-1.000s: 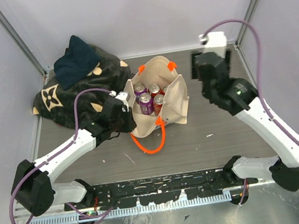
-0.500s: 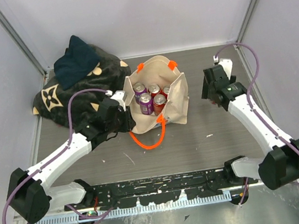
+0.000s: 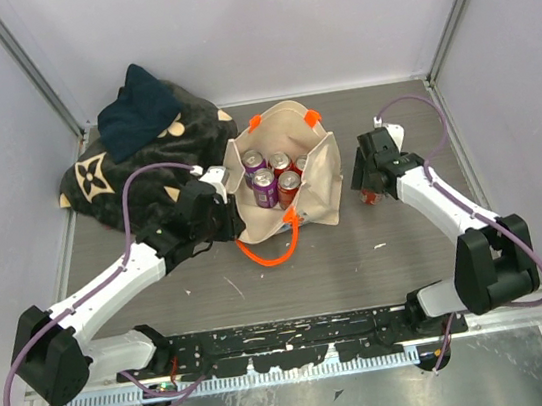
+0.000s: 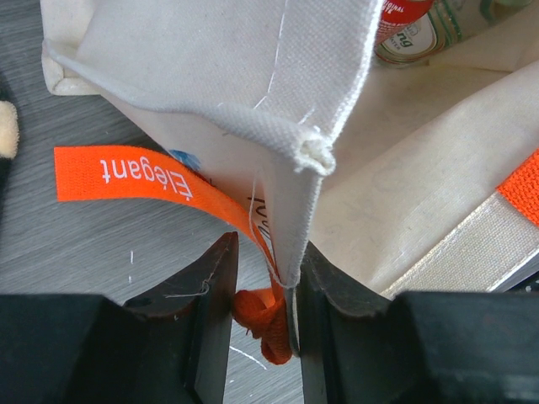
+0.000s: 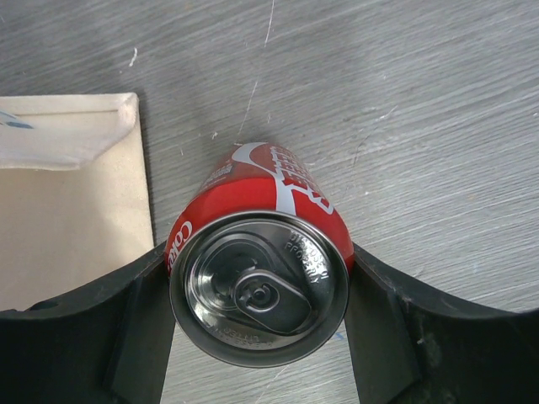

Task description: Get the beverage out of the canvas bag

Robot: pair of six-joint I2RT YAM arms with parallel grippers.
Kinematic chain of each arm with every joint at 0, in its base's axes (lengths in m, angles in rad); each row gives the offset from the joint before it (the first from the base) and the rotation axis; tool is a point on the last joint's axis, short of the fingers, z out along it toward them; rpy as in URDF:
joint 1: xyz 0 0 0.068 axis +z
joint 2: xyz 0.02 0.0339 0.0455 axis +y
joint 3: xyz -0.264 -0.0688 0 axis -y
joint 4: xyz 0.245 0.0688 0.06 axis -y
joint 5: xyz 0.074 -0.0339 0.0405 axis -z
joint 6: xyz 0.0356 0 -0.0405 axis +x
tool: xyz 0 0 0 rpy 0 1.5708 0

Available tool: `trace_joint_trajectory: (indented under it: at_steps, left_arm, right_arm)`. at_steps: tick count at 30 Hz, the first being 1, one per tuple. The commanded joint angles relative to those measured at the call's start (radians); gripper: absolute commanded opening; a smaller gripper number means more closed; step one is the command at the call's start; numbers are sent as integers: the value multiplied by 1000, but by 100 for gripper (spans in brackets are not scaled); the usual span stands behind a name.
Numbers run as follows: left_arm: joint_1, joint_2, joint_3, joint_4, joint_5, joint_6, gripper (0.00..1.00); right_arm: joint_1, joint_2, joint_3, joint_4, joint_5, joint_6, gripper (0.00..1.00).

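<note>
The beige canvas bag [image 3: 317, 184] with orange handles [image 3: 276, 255] stands open mid-table, with several cans [image 3: 266, 186] upright inside. My left gripper [image 3: 235, 206] is part open around the bag's left rim [image 4: 286, 126] and a fold of orange strap [image 4: 261, 311]. A red can top [image 4: 404, 25] shows inside the bag. My right gripper [image 3: 371, 187] is shut on a red cola can [image 5: 261, 278], held upright low over the table just right of the bag [image 5: 67, 210]. I cannot tell whether the can touches the table.
A dark floral blanket [image 3: 121, 179] with a dark blue cloth [image 3: 138, 116] on it lies at the back left, close behind my left arm. Enclosure walls and posts ring the table. One orange handle loops onto the table in front of the bag.
My right arm has come down from high at the back right to low beside the bag's right side, carrying the red can. The left arm and bag have barely moved.
</note>
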Motion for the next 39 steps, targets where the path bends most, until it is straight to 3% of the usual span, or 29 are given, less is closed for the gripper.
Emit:
trace_joint_trajectory:
  at_steps: [1,7,10,12,15,19,21,28,39]
  left_arm:
    - [-4,-19,-20,-14,2,12,40]
    - [-3,-12,-21,-17,2,12,42]
    - [-4,-13,-26,-17,4,10,44]
    - [-4,-14,-28,-20,3,11,44]
    - [-3,-17,-30,-26,0,10,46]
    - [-3,-21,-28,-31,-5,12,57]
    - [-4,-24,-25,-28,-6,14,59]
    - [-3,-19,-11,6,4,14,62]
    - [-3,-9,16,32,12,6,63]
  right_arm:
    - [-4,-5,-9,103,-13,50,1]
    - [-4,23,-36,90,-33,63,5]
    - [-4,39,-42,80,-31,60,27]
    - [-3,40,-46,78,-27,58,53]
    - [0,27,-48,69,-9,60,67]
    - [22,-28,-24,38,47,54,70]
    - [67,-65,13,7,110,43,71]
    - [220,-123,229,-112,321,10,88]
    - [246,-158,239,-111,335,14,85]
